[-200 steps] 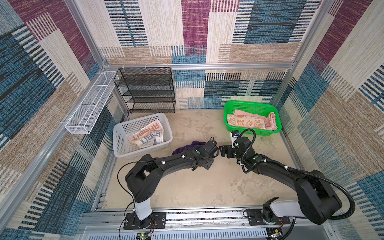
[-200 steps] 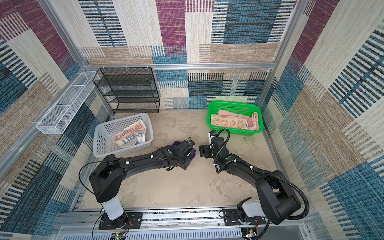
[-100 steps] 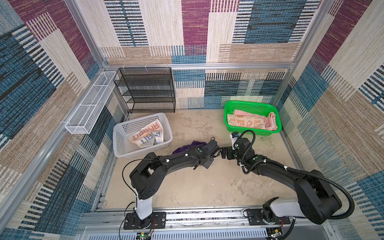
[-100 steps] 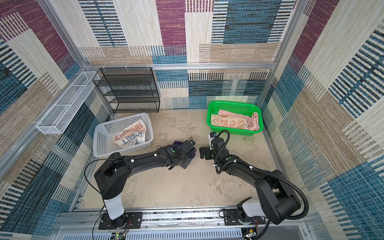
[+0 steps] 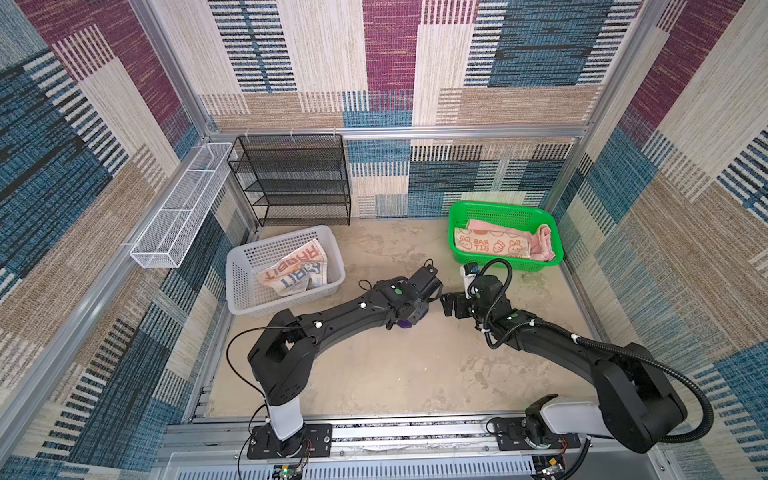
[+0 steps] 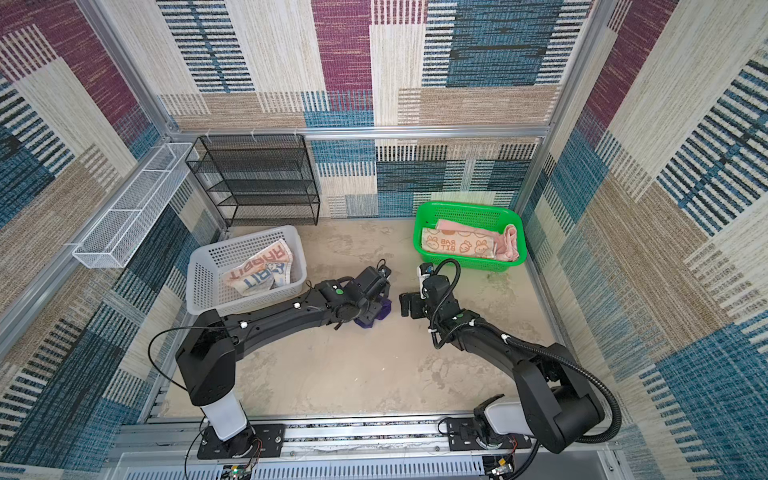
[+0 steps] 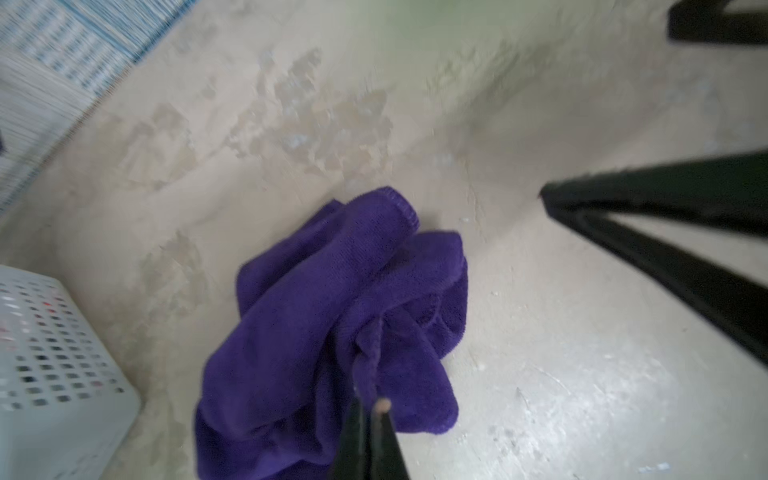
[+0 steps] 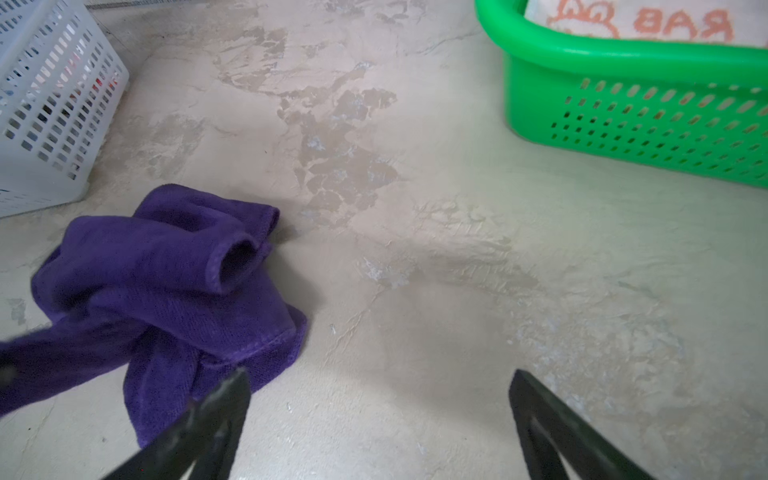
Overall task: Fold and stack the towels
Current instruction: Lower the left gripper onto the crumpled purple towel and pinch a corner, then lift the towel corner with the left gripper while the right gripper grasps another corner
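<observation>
A deep purple towel (image 7: 332, 311) lies crumpled on the table between the two baskets; the right wrist view shows it (image 8: 166, 282) too. In both top views only a bit of it (image 5: 405, 325) (image 6: 381, 309) peeks from under my left wrist. My left gripper (image 7: 371, 405) is shut on a raised hem of this towel. My right gripper (image 8: 380, 390) is open and empty just right of the towel, low over the table (image 5: 451, 305). A whitish RABBIT towel (image 5: 293, 272) lies in the white basket. The orange cartoon towel (image 5: 490, 245) and the pink towel (image 5: 544, 245) lie in the green basket.
The white perforated basket (image 5: 245, 299) stands at the left and the green basket (image 5: 505, 210) at the back right. A black mesh shelf (image 5: 291, 183) stands against the back wall, and a white wire tray (image 5: 178, 216) hangs on the left wall.
My left jaws have closed on the purple towel's hem. The towel no longer shows behind the left arm; it is bunched under the wrist. The right arm has barely moved.
</observation>
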